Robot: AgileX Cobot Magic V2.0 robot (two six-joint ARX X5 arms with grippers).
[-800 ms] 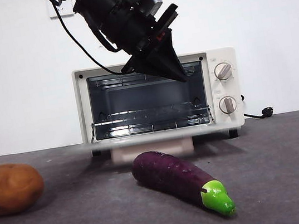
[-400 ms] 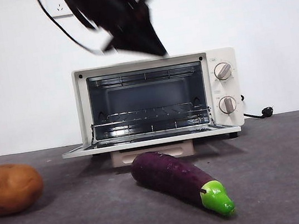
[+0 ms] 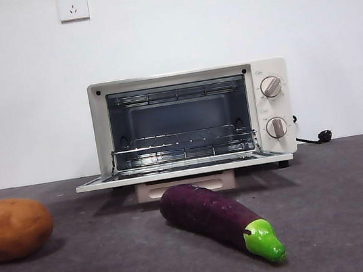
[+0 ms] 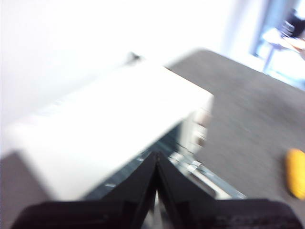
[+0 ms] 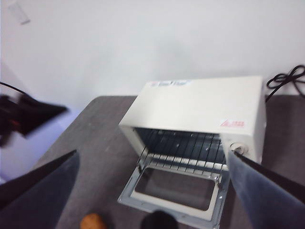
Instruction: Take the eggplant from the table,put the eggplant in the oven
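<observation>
Both grippers: off the work, neither of mine touching anything; none shows in the front view.
Left gripper (image 4: 156, 164): my two black jaws are pressed together to a point, holding nothing, high above the oven's (image 3: 193, 122) white top.
Right gripper (image 5: 152, 191): my jaws are spread wide, nothing between them, raised over the oven's front.
Eggplant (image 3: 218, 219): flat on the table (image 3: 344, 221), just before the dropped oven door (image 3: 184, 171), well apart from both sets of my jaws. From my right wrist only a dark rounded bit shows at the picture's edge, probably its blunt end.
Long axis: slanted across the table, blunt purple end back toward the oven, green stem cap (image 3: 263, 240) pointing to the front and toward the knob side.
Oven: door open and lying level, wire rack (image 3: 182, 139) bare inside.
Potato (image 3: 13, 228): on the table off to the side away from the knobs, apart from the eggplant.
Hard to see: my left wrist picture is smeared; an orange-yellow blob (image 4: 296, 172) at its edge I cannot identify.
</observation>
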